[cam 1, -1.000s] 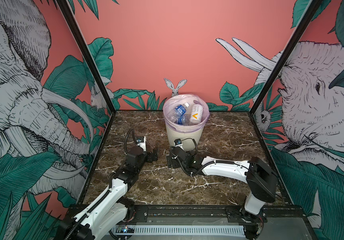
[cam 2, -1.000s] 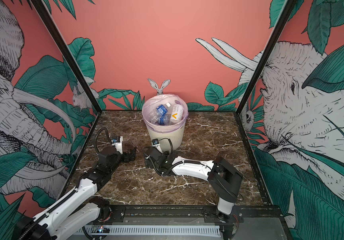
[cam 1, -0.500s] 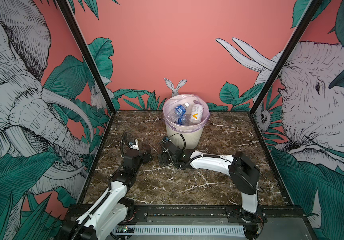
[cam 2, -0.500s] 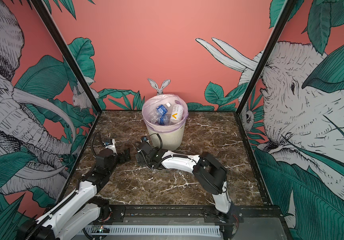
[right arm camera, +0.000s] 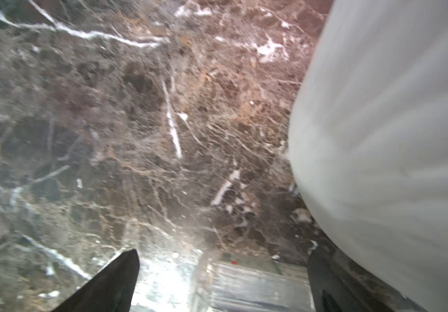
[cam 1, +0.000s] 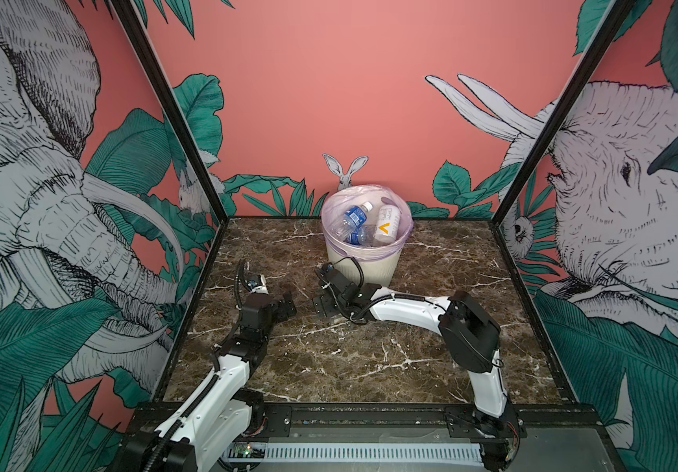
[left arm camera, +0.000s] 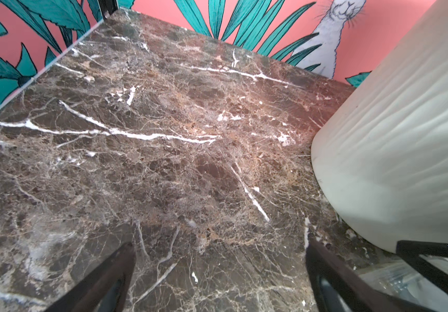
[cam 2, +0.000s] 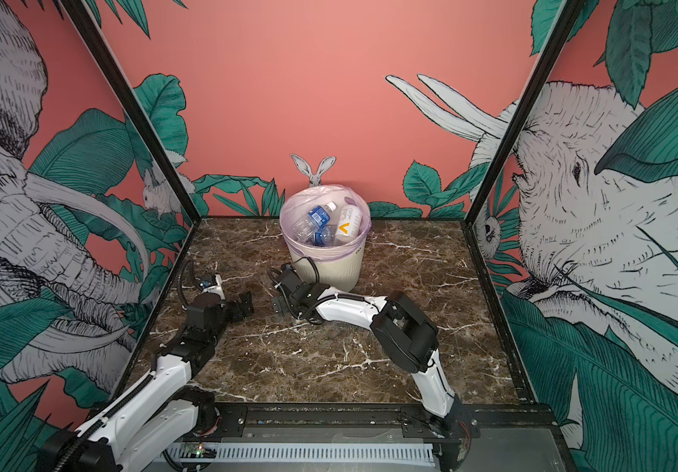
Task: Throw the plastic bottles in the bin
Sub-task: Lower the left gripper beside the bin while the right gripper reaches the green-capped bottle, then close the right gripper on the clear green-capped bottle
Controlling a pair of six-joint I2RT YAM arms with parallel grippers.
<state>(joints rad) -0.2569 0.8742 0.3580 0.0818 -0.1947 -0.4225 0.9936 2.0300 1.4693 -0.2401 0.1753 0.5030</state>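
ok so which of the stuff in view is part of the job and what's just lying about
Job: bin; bottles inside it; clear bottle at the open right gripper.
Lying about: nothing loose; only marble table, mural walls.

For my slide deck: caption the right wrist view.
Open black fingers flank a clear ribbed plastic bottle lying on the brown marble tabletop beside the cream-white plastic bin.

Right wrist view blurred, clear bottle (right arm camera: 244,283) cut off at edge, bin (right arm camera: 393,135) top out of frame
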